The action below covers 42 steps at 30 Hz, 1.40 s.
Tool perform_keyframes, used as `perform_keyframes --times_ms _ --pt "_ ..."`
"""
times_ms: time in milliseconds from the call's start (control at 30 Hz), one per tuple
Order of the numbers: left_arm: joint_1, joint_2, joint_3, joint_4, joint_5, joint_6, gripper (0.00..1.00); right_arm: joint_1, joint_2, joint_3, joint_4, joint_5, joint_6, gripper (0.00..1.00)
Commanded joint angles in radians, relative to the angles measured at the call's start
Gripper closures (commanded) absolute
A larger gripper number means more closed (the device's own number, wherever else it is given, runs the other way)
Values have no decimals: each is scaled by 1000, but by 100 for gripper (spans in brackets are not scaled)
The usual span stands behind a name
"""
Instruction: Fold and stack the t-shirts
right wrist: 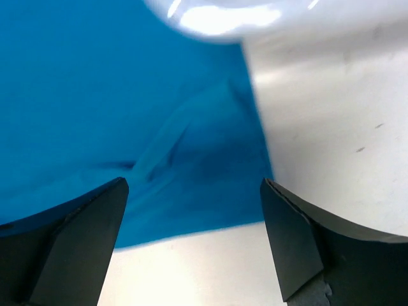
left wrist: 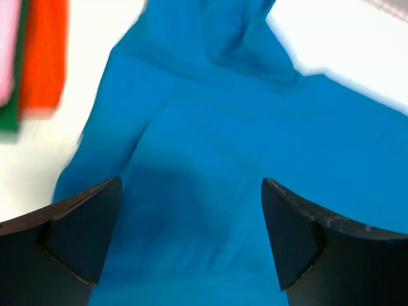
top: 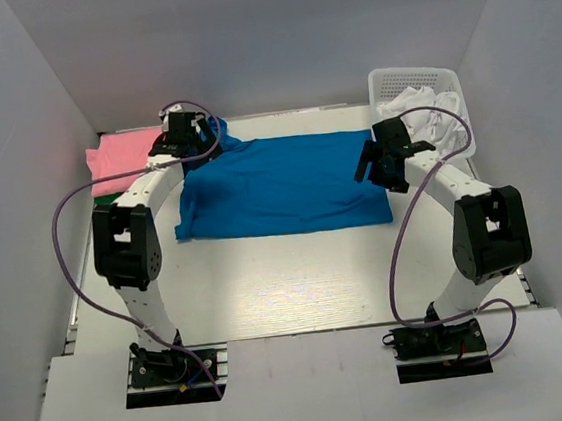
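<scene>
The blue t-shirt (top: 278, 186) lies spread flat beneath both claws, seemingly laid out for folding; the left gripper (top: 180, 133) hovers spread and empty above its bunched end; the right gripper (top: 389, 164), equally spread, hangs over a corner of the cloth. A pink-topped stack (top: 119, 155) sits just left of the left claw, probably finished shirts; no writing or label is readable.

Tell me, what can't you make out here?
Top view: green t-shirt under the pink t-shirt, mostly covered by it.
Top view: white cloth in the basket, too crumpled to count.
Left wrist view: orange-red t-shirt, blurred, cut by the top edge.
Top view: far-left corner of the blue t-shirt, behind the left gripper.
</scene>
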<state>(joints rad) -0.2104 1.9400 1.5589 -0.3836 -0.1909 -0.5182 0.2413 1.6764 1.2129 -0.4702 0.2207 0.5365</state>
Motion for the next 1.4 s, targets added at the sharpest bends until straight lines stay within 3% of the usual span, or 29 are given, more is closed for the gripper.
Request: perform_keyframes --times_ms 0,233,367,433,533,733,833,1033,1133,1200,1267,1367 --pt "-9 -211 -167 -29 -4 8 0 42 -79 -90 53 -84 -32 10" --pt "-18 -542 -629 -72 -68 -123 0 64 -60 -187 128 -130 -41 10" --pt "-18 -602 -807 -115 -123 -198 0 62 -37 -204 156 -147 -41 10" --pt "-9 -611 -855 -87 -142 -217 8 58 -18 -207 172 -156 -43 10" --pt "-9 -612 -855 -42 -205 -217 9 58 6 -199 177 -158 -50 10" --pt "-9 -501 -824 64 -274 -175 13 59 57 -193 194 -155 -50 10" --pt "-9 -420 -781 75 -283 -148 20 56 77 -182 183 -143 -53 10" --pt "0 -337 -703 26 -352 -158 48 53 108 -173 177 -121 -43 10" --pt "9 -312 -660 -1 -401 -167 68 47 115 -168 157 -90 -30 10" --pt "20 -303 -629 -40 -429 -167 90 46 118 -165 143 -72 -21 10" --pt "31 -292 -600 -84 -465 -167 100 32 120 -165 136 -64 -15 10" --pt "40 -292 -589 -127 -499 -178 100 13 120 -168 134 -60 -12 14"
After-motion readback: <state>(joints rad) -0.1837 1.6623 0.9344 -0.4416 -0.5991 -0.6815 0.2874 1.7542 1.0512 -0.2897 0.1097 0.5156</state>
